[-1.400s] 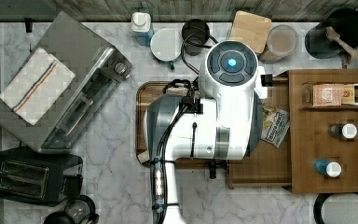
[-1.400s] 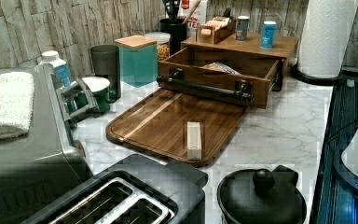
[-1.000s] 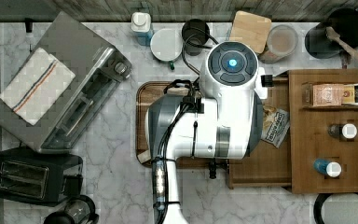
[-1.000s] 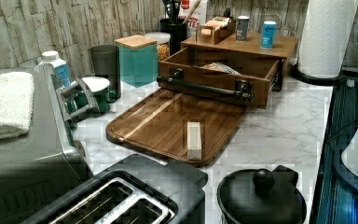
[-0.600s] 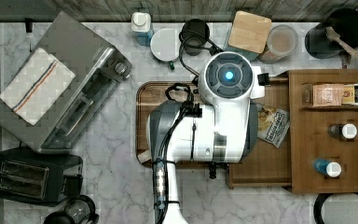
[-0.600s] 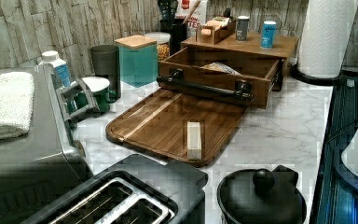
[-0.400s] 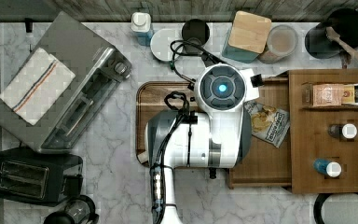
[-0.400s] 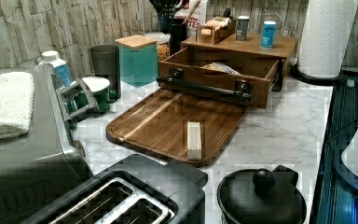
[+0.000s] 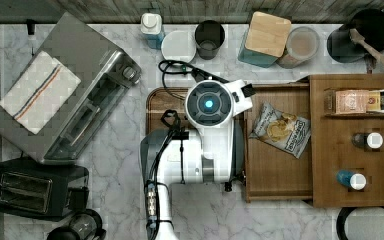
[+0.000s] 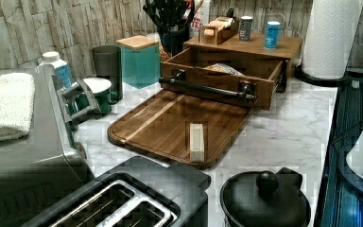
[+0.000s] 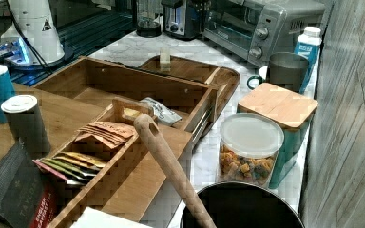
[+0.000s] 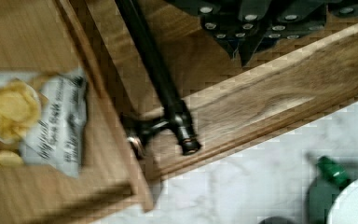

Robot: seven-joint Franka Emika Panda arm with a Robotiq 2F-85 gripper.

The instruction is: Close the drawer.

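Top view: the arm (image 9: 207, 135) hangs above the tray (image 9: 155, 107), beside the open drawer (image 9: 279, 170); the chip bag (image 9: 281, 129) lies inside.
Left view: the handle (image 10: 208, 88) overhangs the tray edge.
Right view: the drawer is pulled fully out.
Wrist view: the handle end post sits close below; the fingers are closed.
Risk: an off-centre push could skew and jam the drawer, or slip off the bar.
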